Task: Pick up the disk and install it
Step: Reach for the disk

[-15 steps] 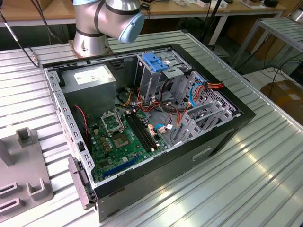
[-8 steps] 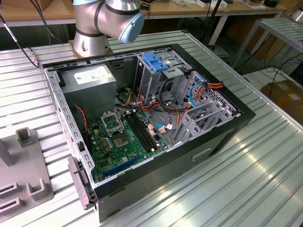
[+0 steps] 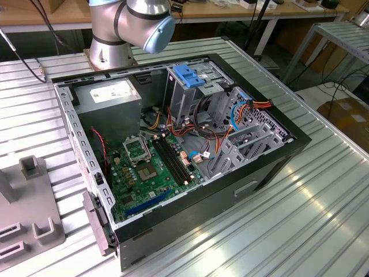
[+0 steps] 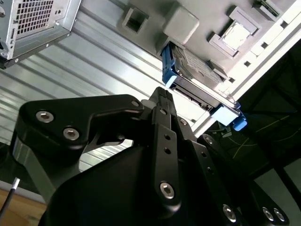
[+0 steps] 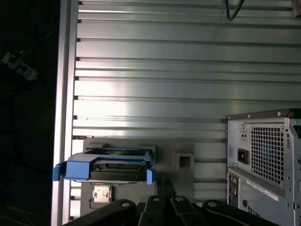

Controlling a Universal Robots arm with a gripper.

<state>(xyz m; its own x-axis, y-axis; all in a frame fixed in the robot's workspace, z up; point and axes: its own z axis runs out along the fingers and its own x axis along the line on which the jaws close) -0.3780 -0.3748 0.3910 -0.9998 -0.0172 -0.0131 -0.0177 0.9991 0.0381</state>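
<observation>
The disk [image 5: 107, 165] is lying on a grey holder [image 5: 181, 160], and its blue carrier is framing it in both wrist views. The holder is standing on the ribbed metal table [image 5: 150, 70], close to the table's edge. The gripper [image 5: 163, 182] is hanging near the disk, apart from it and not gripping it. Its fingers [image 4: 162, 101] are looking pressed together, with nothing between them. The back of the case [image 5: 268, 165] is standing beside the holder. In the exterior view, the arm [image 3: 132, 23] is showing at the upper middle of the frame, behind the open case. Inside the case, a cage [image 3: 193, 92] with a blue latch [image 3: 190, 75] is rising above the motherboard [image 3: 153, 167].
</observation>
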